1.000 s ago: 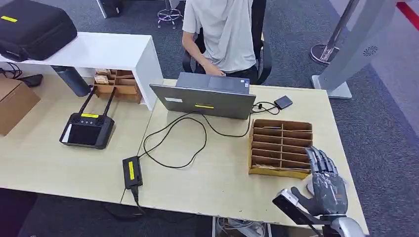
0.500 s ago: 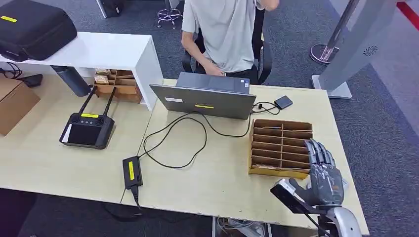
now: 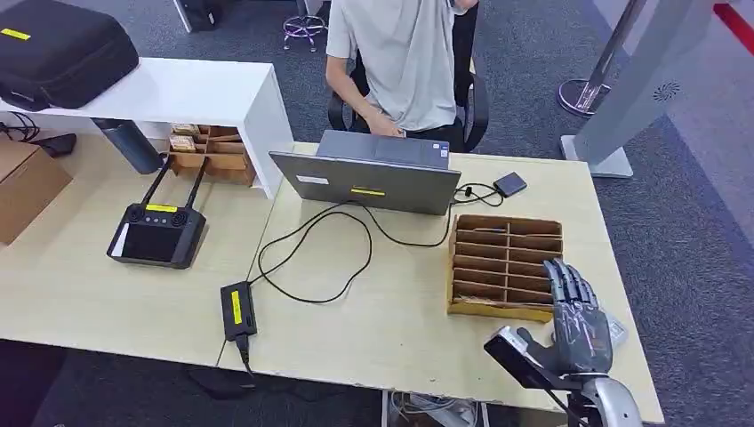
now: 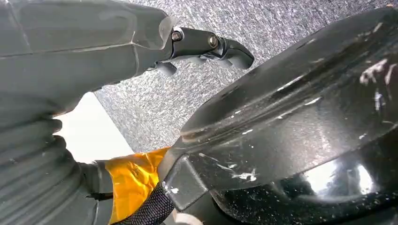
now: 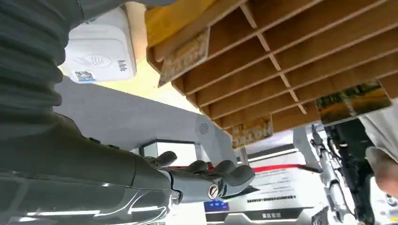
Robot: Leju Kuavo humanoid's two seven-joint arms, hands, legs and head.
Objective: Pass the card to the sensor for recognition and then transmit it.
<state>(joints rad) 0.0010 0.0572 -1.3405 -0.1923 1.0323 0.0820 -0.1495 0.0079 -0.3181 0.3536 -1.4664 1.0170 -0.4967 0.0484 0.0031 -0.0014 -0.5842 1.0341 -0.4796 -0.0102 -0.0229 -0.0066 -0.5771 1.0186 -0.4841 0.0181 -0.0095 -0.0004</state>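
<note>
Cardboard is what your cards sit in: a brown slotted organizer [image 3: 505,264] on the bench [image 3: 400,311], in front of the laptop [image 3: 366,182]. In the right wrist view you can see cards [image 5: 354,101] tucked into several slots, one with a printed picture on its face, edges poking out. Your right robot hand [image 3: 580,322] hovers just beside the organizer's near right corner, fingers spread and holding nothing. The left robot hand [image 4: 206,49] hangs by the floor, fingers lightly curled on nothing that you can see.

Expect each card to be thin, light and stiff but slick, likely to slip or flex if you squeeze hard. Take it by the exposed edge, pinched between thumb and finger, and draw it straight along its slot so it does not jam on the dividers.

The white sensor [image 5: 101,49] lies on the bench close behind your right robot hand; it carries a contactless wave symbol, a small code sticker and a short word too blurred to read. Yellow stickers mark the laptop lid and the power brick [image 3: 237,310]; their text is unreadable.
</note>
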